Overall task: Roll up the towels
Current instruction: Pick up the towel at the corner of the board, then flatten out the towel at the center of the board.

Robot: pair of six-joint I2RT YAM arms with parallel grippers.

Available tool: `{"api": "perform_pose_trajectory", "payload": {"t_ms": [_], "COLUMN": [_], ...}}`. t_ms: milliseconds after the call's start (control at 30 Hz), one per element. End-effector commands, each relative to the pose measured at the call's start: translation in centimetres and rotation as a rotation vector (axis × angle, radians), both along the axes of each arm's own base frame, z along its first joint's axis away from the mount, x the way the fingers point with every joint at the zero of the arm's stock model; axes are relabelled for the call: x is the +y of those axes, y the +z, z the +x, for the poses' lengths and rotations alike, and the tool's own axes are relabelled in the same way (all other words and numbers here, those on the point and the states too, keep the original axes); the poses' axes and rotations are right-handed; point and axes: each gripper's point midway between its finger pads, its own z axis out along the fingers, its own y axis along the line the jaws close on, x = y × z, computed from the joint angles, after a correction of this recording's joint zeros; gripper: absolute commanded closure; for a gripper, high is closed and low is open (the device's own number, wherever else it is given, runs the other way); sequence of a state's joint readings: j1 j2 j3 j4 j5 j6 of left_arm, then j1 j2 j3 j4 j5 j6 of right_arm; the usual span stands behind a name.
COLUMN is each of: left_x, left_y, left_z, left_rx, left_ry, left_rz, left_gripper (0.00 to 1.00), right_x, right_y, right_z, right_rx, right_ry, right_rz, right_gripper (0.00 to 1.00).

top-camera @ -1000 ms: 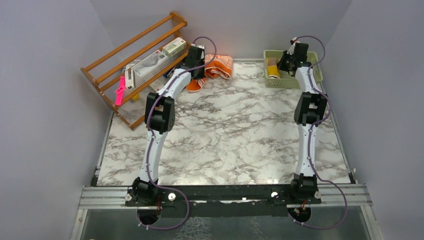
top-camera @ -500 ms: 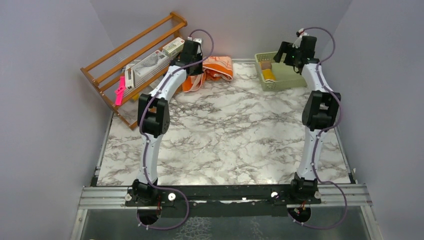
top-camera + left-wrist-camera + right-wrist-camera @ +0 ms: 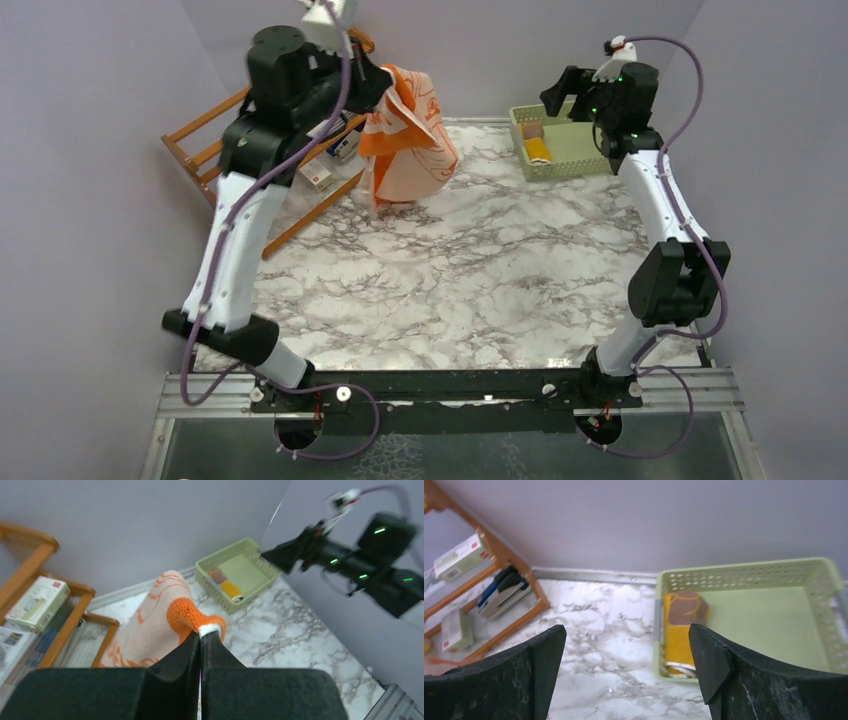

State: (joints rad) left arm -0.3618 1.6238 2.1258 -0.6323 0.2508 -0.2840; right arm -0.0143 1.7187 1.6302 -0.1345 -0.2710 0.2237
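Orange towel (image 3: 405,150) now hangs from the left end effector (image 3: 202,636), which is pinched shut on one corner and has hoisted it above the table (image 3: 450,290) for spreading. Yellow towel (image 3: 680,635) lies rolled in the green basket (image 3: 774,615); the right end effector (image 3: 626,632) has let go, jaws wide.

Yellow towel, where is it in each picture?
Top external: upper right, yellow towel in the green basket's left end.
Left wrist: middle, inside that basket.
Right wrist: lower middle, against the basket's left wall.
Shared landmark: the green basket.
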Motion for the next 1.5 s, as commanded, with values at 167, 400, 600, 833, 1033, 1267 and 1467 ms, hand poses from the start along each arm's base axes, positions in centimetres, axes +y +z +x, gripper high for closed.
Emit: {"api": "perform_pose_trajectory", "payload": {"t_ms": [167,400,600,833,1033,1267,1467], "left_x": [4.4,2.5,1.8,2.4,5.1,8.0,10.8], "left_y": [-2.2,-4.2,-7.7,-9.1,-9.6,-12.3,-13.5], "left_z": [-2.7,-0.8,0.3,0.3,-1.1,-2.2,-1.7], "left_rx": [0.093,0.125,0.205,0.254,0.285,0.364,0.41], "left_ry": [0.143,0.062,0.013,0.039,0.143,0.266,0.398], "left_rz": [0.14,0.176,0.247,0.284,0.344,0.422,0.468], "left_gripper": [1.0,1.0,1.0,1.0,1.0,1.0,1.0], "right_x": [11.2,12.2,10.9,7.6,4.5,8.7,18.7], "right_y": [-14.2,-18.9,-21.9,-23.4,-23.1,-17.8,-12.2], "right_z": [2.6,6.8,8.8,9.7,9.8,6.5,-7.3], "right_rx": [0.374,0.446,0.471,0.481,0.488,0.37,0.215], "right_ry": [0.258,0.267,0.201,0.068,-0.037,0.178,0.391], "right_rz": [-0.06,-0.065,-0.136,-0.247,-0.279,-0.182,-0.199], "right_gripper": [0.11,0.12,0.1,0.07,0.06,0.09,0.09]}}
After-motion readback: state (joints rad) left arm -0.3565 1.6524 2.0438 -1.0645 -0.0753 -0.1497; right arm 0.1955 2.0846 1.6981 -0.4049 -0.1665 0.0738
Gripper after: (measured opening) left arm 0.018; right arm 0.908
